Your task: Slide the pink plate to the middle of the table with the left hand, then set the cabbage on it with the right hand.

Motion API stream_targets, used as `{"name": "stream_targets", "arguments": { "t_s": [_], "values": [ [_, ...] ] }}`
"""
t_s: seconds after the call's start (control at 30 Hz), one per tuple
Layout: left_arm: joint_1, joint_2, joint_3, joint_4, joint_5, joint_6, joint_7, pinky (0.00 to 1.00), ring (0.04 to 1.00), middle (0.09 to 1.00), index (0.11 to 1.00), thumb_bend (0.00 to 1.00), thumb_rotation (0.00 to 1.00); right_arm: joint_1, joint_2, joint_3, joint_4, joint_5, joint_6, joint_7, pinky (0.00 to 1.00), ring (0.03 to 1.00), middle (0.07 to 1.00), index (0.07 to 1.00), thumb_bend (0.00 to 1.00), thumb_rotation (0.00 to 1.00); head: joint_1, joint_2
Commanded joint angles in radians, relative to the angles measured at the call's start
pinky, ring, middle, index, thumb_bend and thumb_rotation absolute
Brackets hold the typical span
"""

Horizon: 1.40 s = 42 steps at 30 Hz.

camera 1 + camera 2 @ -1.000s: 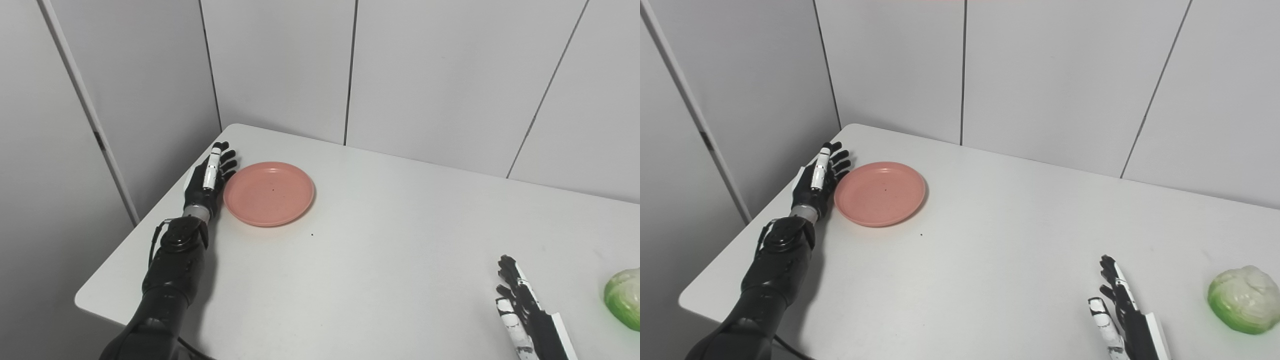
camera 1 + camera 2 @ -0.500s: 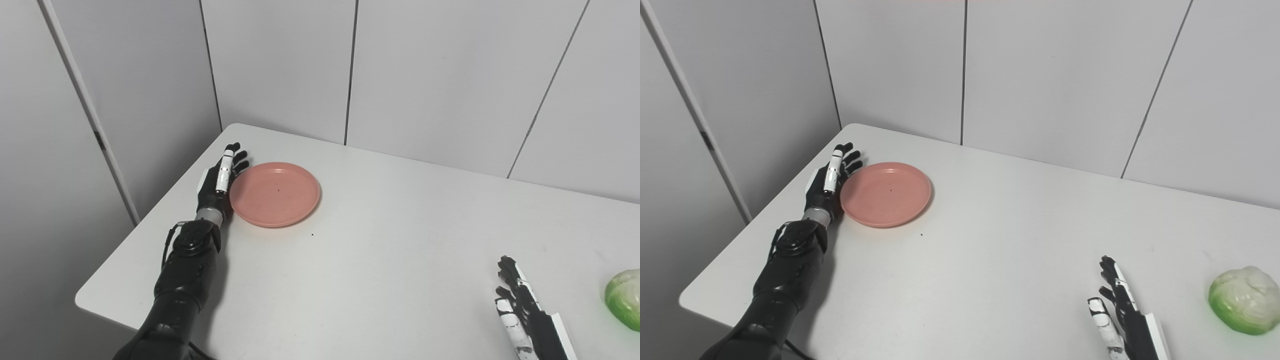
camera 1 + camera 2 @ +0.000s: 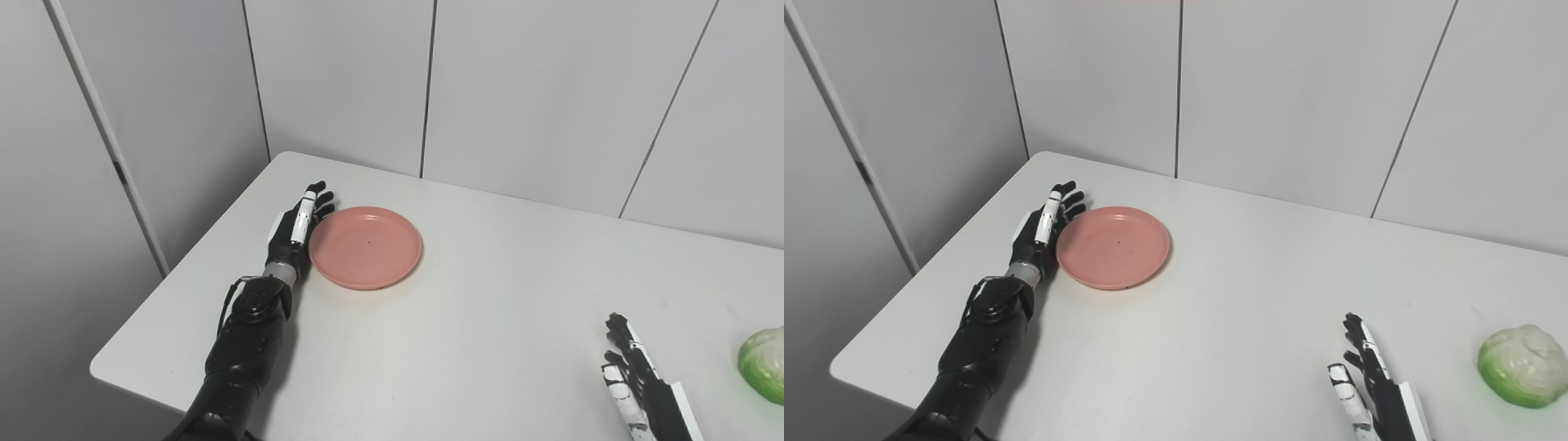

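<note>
Right eye view showed the left hand (image 3: 1044, 236), fingers spread, pushing the pink plate (image 3: 1113, 246); next, farther right toward the tabletop (image 3: 1213, 343) middle.

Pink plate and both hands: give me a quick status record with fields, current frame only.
plate: pink plate, empty, flat on the white table, left of centre
left hand: left hand, open, fingers straight, side of the hand against the plate's left rim
right hand: right hand, open, near front edge, holding nothing
cabbage: cabbage, on the table right of the right hand, apart from it
</note>
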<state>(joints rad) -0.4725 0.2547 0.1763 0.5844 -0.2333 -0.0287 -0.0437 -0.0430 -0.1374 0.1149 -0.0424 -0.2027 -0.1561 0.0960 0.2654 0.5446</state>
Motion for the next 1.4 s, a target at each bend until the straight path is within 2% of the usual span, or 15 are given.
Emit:
{"name": "stream_targets", "arguments": {
  "t_s": [0.0,0.2,0.5,0.6,0.8,1.2,1.37],
  "values": [
    [-0.001,-0.026,-0.040,-0.016,0.015,0.059,-0.045,0.89,0.890,0.898,0.891,0.43,1.00,0.009,0.006,-0.001,0.031,-0.010,-0.013,-0.019,0.89,0.936,0.942,0.942,0.35,1.00,-0.012,0.002],
    [0.016,-0.045,-0.081,-0.060,0.008,0.076,-0.074,0.89,0.894,0.903,0.897,0.43,1.00,0.012,0.019,0.007,0.035,-0.036,-0.006,-0.023,0.90,0.938,0.948,0.944,0.34,1.00,-0.068,0.008],
    [0.042,-0.076,-0.135,-0.148,0.018,0.118,-0.087,0.89,0.900,0.906,0.900,0.44,1.00,0.011,0.039,0.013,0.057,-0.040,-0.038,-0.030,0.90,0.941,0.949,0.945,0.31,1.00,-0.148,0.011],
    [0.044,-0.085,-0.154,-0.166,0.022,0.128,-0.106,0.90,0.909,0.918,0.916,0.45,1.00,0.010,0.048,0.017,0.056,-0.038,-0.025,-0.031,0.91,0.945,0.953,0.948,0.32,1.00,-0.177,0.015],
    [0.063,-0.114,-0.182,-0.223,0.031,0.170,-0.102,0.87,0.893,0.906,0.900,0.44,1.00,0.010,0.072,0.023,0.046,-0.029,0.014,-0.027,0.91,0.961,0.974,0.962,0.36,1.00,-0.226,0.019],
    [0.112,-0.166,-0.251,-0.289,0.034,0.154,-0.139,0.89,0.898,0.915,0.906,0.47,1.00,0.004,0.095,0.038,0.041,-0.073,0.024,-0.035,0.92,0.969,0.979,0.970,0.32,1.00,-0.316,0.037],
    [0.138,-0.175,-0.272,-0.335,0.030,0.173,-0.147,0.89,0.895,0.915,0.905,0.48,1.00,-0.002,0.103,0.041,0.055,-0.085,0.018,-0.043,0.93,0.966,0.972,0.969,0.33,1.00,-0.342,0.036]
  ]
}}
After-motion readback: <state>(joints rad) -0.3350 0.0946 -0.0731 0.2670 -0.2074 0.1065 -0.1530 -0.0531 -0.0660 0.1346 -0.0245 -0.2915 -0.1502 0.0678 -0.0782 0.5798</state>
